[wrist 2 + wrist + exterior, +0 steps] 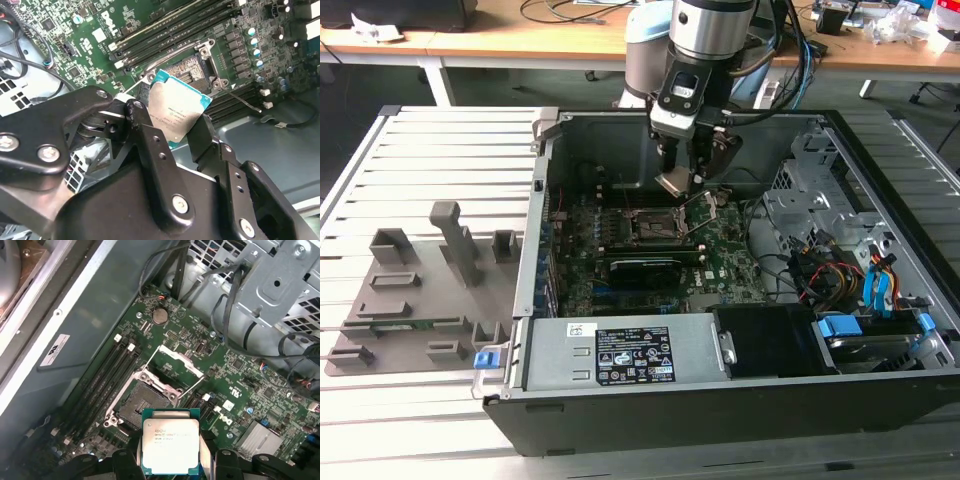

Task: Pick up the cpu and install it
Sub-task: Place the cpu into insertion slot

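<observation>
The open computer case [720, 415] holds a green motherboard [725, 265]. The gripper [686, 172] grasps the cpu [675, 184] above the empty socket [655, 226]. The case sits on a slatted table [420, 150], with a grey tray [410, 300] at the exterior view's left.

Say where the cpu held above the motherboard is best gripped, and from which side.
By two opposite thin edges, from either side, as the gripper holds it now: the cpu is a flat plate, and edge contact leaves its underside free.

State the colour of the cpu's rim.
Teal-green, framing the silver top of the cpu; clearest in the second wrist view.
</observation>
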`<state>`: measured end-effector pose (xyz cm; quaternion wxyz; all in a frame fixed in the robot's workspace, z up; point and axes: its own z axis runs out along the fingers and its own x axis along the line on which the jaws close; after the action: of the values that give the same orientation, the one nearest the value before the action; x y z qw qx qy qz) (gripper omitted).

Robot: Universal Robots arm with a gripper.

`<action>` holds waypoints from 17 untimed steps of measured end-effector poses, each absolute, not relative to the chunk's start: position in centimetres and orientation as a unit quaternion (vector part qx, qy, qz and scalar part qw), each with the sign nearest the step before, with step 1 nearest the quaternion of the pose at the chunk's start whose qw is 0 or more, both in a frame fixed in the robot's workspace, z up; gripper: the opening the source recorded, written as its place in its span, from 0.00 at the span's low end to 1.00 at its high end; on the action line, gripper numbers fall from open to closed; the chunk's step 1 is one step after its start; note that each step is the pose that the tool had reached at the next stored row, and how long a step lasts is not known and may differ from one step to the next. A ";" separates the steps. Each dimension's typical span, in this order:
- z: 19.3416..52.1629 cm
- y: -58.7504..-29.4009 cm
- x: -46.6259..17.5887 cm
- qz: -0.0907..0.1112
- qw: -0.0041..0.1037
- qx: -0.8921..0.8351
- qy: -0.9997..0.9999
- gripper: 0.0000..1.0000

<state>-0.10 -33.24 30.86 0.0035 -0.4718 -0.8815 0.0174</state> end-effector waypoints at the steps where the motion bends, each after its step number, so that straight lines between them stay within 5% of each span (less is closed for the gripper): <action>1: 30.9 -33.2 -0.1 0.018 0.003 -0.477 -0.879 0.55; 17: 30.9 -33.2 -0.1 0.020 0.003 -0.543 -0.839 0.55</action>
<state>-0.10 -33.24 30.86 0.0034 -0.5433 -0.8393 0.0200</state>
